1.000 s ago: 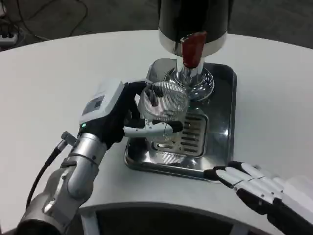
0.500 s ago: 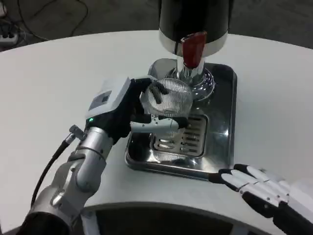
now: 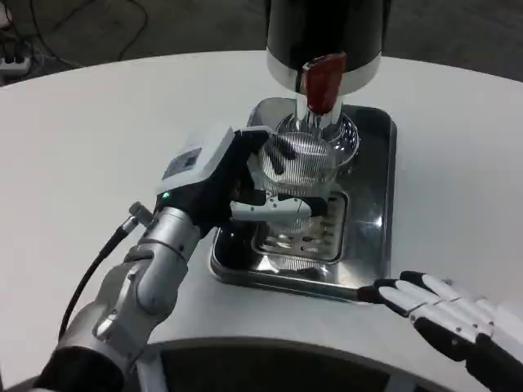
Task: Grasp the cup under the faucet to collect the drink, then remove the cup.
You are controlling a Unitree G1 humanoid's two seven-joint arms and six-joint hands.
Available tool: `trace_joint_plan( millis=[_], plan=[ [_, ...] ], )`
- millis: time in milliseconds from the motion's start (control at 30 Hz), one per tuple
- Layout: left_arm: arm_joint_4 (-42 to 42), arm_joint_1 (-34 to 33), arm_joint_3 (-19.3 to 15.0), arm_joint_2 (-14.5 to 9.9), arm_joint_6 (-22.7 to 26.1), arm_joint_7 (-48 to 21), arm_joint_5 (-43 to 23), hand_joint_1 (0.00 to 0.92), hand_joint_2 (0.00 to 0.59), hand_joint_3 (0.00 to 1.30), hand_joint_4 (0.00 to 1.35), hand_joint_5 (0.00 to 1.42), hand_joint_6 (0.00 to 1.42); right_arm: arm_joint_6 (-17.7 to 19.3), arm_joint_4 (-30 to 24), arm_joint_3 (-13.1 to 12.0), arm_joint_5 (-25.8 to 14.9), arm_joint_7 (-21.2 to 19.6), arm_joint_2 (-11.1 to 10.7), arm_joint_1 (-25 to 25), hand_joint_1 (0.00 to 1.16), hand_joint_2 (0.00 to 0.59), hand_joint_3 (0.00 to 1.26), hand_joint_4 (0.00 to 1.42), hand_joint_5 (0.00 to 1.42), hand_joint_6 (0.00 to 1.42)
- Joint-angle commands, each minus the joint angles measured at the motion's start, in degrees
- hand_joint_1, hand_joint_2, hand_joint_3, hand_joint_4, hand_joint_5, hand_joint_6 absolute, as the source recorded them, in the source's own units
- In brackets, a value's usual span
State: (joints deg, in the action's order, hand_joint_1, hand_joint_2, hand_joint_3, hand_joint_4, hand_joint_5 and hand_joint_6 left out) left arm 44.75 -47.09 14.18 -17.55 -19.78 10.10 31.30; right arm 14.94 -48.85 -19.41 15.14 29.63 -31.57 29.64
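Nearest, the right hand [image 3: 445,310] hovered empty above the white table [image 3: 98,122], fingers spread. Beyond, the left hand [image 3: 233,184] gripped the ribbed glass cup [image 3: 298,163] over the steel drip tray [image 3: 368,245], directly beneath the dispenser's red-handled faucet [image 3: 321,82]; filling and removal seemingly remained.

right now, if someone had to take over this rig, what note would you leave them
Left hand grips the ribbed clear cup, held over the steel drip tray just below the dispenser's red tap handle.
Right hand is open, held above the white table near the tray's front right corner.
Done: cup grasped and brought to the faucet.
Left: collect the drink, whether any has poured is not visible, then take the cup away.
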Motion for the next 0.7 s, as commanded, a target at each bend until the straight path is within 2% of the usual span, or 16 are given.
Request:
trace_joint_plan(
  millis=[33, 367, 700],
  plan=[
    [1.40, -1.02, 0.65, 0.33, 0.92, -0.53, -0.20, 0.633, 0.042, 0.70, 0.81, 0.98, 1.01, 1.47, 0.02, -0.74, -1.03, -0.30, 0.62, 1.29, 0.34, 0.422, 0.09, 0.05, 0.00, 0.00],
    [3.67, -2.87, 1.49, 1.15, 0.46, -1.49, -0.45, 0.633, 0.042, 0.70, 0.81, 0.99, 0.99, 1.70, 0.46, -1.44, -1.47, -0.32, 0.71, 1.37, 0.34, 0.422, 0.09, 0.06, 0.00, 0.00],
    [3.78, -2.65, 2.07, 0.75, -0.43, -2.81, -1.27, 0.617, 0.050, 0.70, 0.80, 0.99, 0.99, 1.52, 0.58, -1.04, -1.31, -0.32, 0.68, 0.82, 0.34, 0.422, 0.09, 0.06, 0.00, 0.00]
  ],
)
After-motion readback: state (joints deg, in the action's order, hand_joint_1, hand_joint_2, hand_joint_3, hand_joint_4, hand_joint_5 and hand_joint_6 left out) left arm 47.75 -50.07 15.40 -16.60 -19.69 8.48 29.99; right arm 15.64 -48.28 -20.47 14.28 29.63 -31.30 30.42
